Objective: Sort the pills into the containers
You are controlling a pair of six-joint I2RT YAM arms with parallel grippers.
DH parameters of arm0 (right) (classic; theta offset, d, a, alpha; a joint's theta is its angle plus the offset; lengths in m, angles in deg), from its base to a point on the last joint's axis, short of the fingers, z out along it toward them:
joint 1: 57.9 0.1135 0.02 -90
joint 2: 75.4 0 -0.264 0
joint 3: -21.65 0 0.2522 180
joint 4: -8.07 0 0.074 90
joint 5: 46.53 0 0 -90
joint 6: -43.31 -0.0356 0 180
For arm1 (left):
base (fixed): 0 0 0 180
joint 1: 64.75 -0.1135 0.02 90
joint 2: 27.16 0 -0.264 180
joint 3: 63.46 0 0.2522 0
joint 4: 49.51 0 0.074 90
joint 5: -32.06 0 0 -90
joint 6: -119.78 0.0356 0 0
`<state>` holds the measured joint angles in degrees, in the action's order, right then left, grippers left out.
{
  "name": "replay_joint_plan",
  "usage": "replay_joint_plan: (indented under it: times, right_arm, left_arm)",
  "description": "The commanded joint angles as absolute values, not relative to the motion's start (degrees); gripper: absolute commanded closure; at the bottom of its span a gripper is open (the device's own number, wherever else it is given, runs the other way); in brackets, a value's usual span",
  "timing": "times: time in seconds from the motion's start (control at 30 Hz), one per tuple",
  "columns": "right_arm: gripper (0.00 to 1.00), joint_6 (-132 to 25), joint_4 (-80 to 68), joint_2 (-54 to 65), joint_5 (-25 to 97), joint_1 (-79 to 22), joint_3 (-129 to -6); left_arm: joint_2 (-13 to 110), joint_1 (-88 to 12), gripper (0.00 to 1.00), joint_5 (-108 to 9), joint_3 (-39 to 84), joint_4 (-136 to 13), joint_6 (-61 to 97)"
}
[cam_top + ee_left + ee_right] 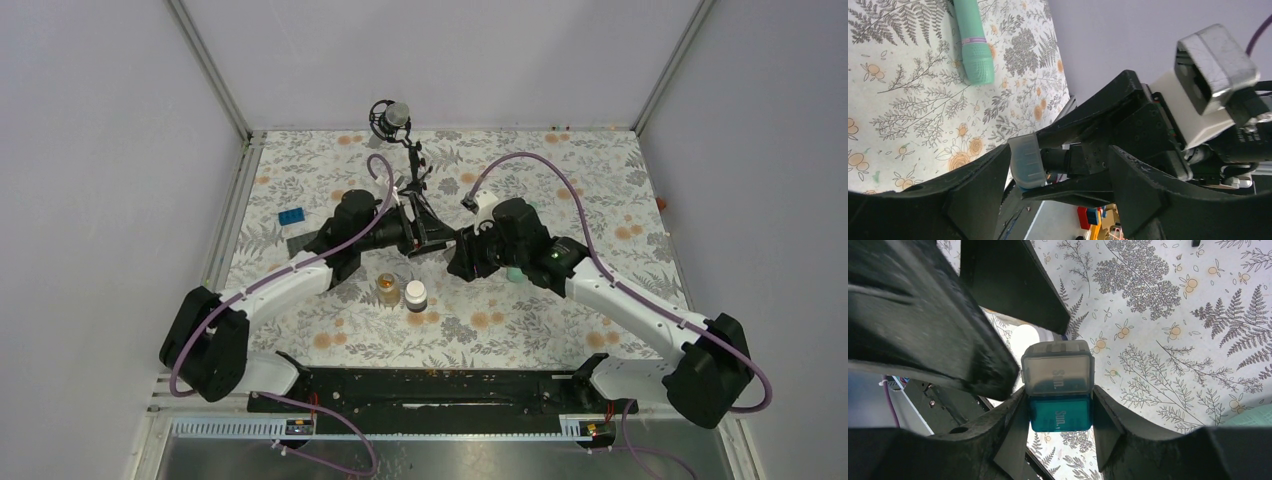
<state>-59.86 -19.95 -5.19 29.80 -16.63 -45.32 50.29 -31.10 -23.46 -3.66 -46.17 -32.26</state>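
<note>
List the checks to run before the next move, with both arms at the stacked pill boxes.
1. Right end effector clamped on the teal box: ok, a finger presses each side.
2. Grey box seated against the teal box: ok, edges line up.
3. Left end effector gripping the grey box: not yet. Whether its fingers are closing: cannot tell.
4. Box lids closed: cannot tell.
5. Jar and white-capped bottle apart from both arms: ok.
6. Green cylinder lying on the cloth, out of the way: ok.
</note>
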Motion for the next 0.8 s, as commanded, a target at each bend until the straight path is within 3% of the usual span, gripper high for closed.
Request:
replay_joint_plan:
  times: [0.0, 0.17, 0.33, 0.57, 0.7, 0.77]
  right_arm:
    - [0.6, -59.94, -16.96, -4.53, 28.67, -16.18, -47.75]
    - [0.59, -61.58, -14.14, -4.45, 28.44, -16.16, -46.9]
    - [0.59, -62.36, -13.82, -3.28, 29.99, -16.22, -47.83]
    - [0.59, -64.12, -13.78, -0.53, 31.37, -16.21, -49.77]
    - [0.59, -65.49, -14.09, 0.38, 32.06, -16.25, -50.28]
    - [0.57, -66.29, -14.3, 0.88, 31.98, -16.24, -50.67]
  left_arm:
    - [51.92, -30.43, 0.3, -22.56, -1.51, -44.17, -32.6]
    - [51.53, -30.41, 0.34, -24.39, -1.38, -46.97, -32.73]
    - [51.88, -30.38, 0.46, -23.71, -1.07, -48.05, -32.8]
    - [53.58, -30.39, 0.55, -22.14, 0.3, -50.48, -33.49]
    - [53.88, -30.38, 0.65, -22.17, 0.88, -52.66, -32.82]
    - [53.91, -30.38, 0.76, -22.34, 0.76, -52.78, -32.8]
